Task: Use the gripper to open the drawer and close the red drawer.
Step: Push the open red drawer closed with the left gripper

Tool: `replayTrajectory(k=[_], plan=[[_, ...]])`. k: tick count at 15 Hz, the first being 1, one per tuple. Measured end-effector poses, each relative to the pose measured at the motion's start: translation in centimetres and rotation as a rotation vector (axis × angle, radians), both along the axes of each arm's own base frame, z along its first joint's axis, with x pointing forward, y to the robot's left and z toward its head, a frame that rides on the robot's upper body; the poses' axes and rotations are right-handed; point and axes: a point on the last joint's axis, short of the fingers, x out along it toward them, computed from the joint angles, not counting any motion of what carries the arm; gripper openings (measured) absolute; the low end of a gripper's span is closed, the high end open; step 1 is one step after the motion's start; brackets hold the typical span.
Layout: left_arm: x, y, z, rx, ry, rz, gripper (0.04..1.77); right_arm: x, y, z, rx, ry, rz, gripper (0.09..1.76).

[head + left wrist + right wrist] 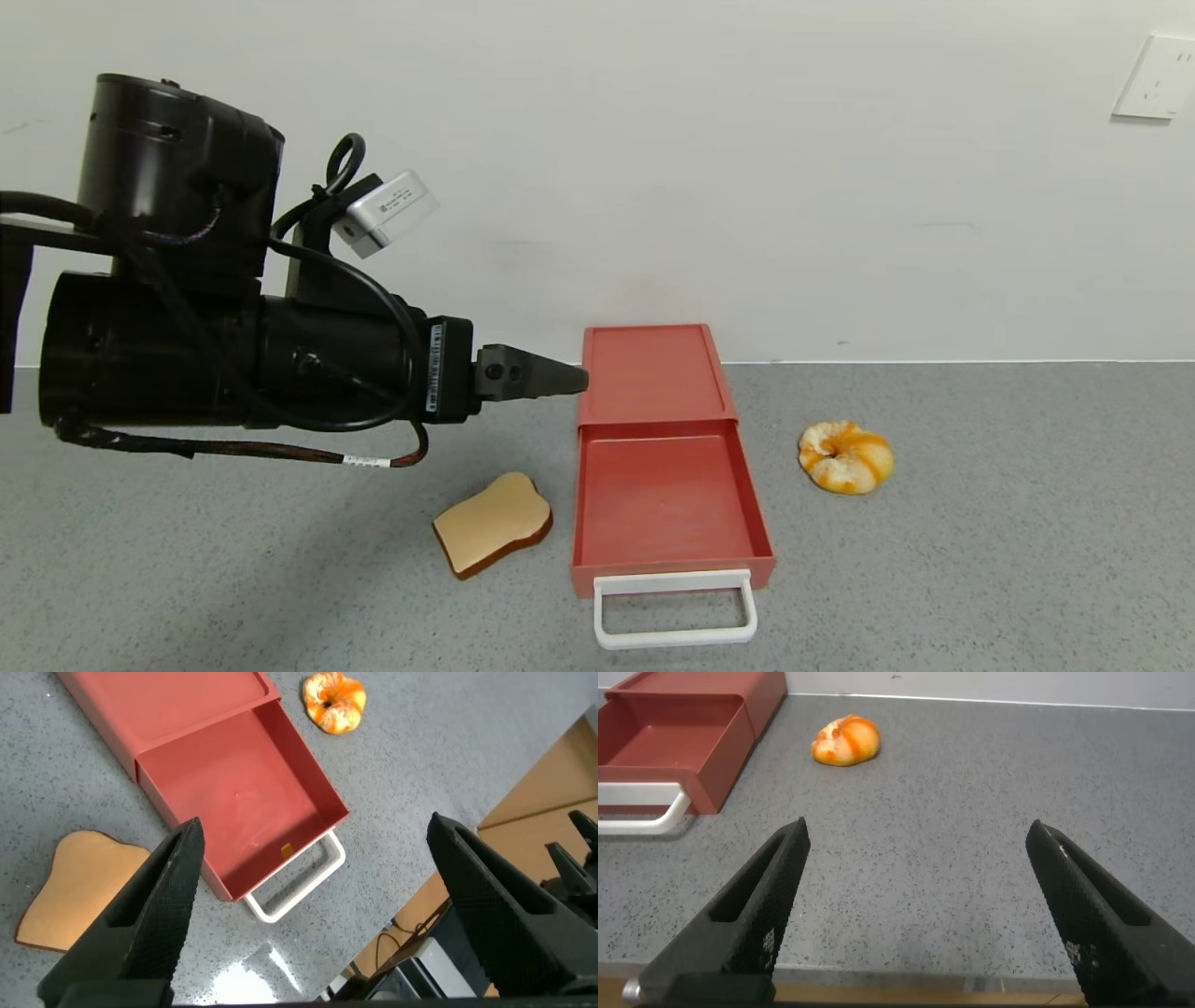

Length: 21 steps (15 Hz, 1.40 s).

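Drawer (665,467) first: on my head camera the salmon-red box sits on the grey speckled counter (980,560), near the middle, its back end close to the white wall. Its tray is slid out toward me, bare inside, and the white loop handle (674,609) lies at the near end, sticking out above the counter.

My left tool (560,378) is raised above the counter on the left side of the head view. Its arm reaches across toward the drawer, and the dark pointed tips overlap the left edge of the casing; whether they touch it I cannot tell. From the left wrist camera, I see the two fingers (159,905) spread wide apart with nothing between them, looking down on the pulled-out tray and the handle (294,879).

My right tool (920,919) does not show on the head camera. Its own wrist view has its fingers (752,915) also spread wide and empty, well above the bare counter, with the drawer (682,728) and its handle off to one side.

A slice of toy bread (493,536) lies flat just to the left of the tray. An orange-and-white pastry-like item (845,456) rests to the right of the drawer, apart from it.
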Motion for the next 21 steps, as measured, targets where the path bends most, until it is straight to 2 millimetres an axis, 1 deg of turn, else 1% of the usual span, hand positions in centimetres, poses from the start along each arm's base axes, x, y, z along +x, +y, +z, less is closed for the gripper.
replayTrajectory(k=[2,5,7,11,13,17,21], plan=[[-0.4,-1.2,0.2,0.027,0.015,0.022,1.72,0.0,0.0,0.0,0.0,0.0,0.0,1.71],[-1.0,-3.0,0.7,0.049,0.082,0.07,1.72,0.0,0.0,0.0,0.0,0.0,0.0,1.71],[-1.0,-3.9,0.9,0.072,0.133,0.108,1.72,0.0,0.0,0.0,0.0,0.0,0.0,1.71],[-0.3,-5.9,0.3,0.146,0.262,0.215,1.72,0.0,0.0,0.0,0.0,0.0,0.0,1.71],[0.0,-7.0,-0.2,0.165,0.297,0.237,1.72,0.0,0.0,0.0,0.0,0.0,0.0,1.71],[0.3,-9.5,-2.0,0.23,0.363,0.3,1.72,0.0,0.0,0.0,0.0,0.0,0.0,1.71],[0.5,-12.2,-4.6,0.29,0.429,0.325,1.72,0.0,0.0,0.0,0.0,0.0,0.0,1.71]])
